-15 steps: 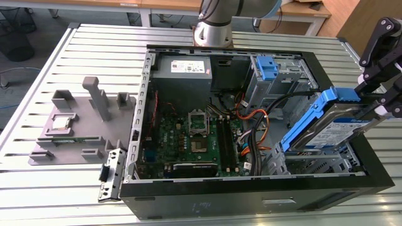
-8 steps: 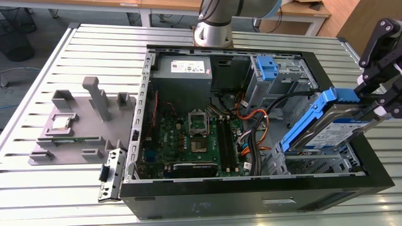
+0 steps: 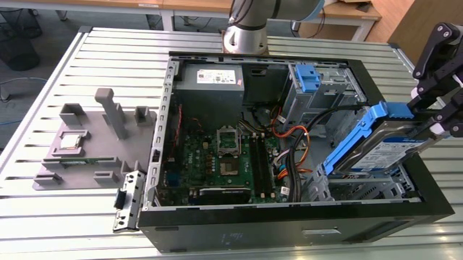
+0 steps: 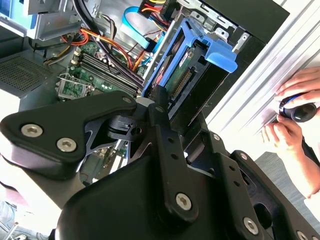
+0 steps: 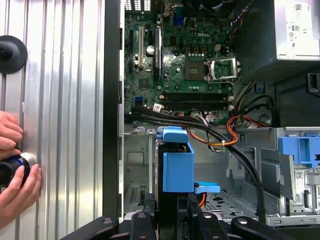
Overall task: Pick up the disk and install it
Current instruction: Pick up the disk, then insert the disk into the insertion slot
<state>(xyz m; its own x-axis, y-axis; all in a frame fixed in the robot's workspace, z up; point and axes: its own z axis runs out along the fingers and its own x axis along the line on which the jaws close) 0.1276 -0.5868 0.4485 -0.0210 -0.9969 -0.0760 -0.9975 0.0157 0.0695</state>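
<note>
Over the open PC case [image 3: 289, 219] on the slatted metal table [image 3: 123, 54], at the corner diagonally opp. the grey power supply [image 3: 213, 78], the pincer [image 3: 432, 122] clamps shut on the disk [image 3: 380, 149] at its raised end. The disk hangs tilted, blue bracket uppermost, its low end dipping inside the case above the metal drive bay [image 3: 361, 184]. The motherboard [image 3: 217, 157] lies on the case floor, w/ orange & black cables [image 3: 300, 135] beside the disk. Just outside the case wall, a person's hands [image 5: 15, 185] rest on the table, cupping a small dark round object.
</note>
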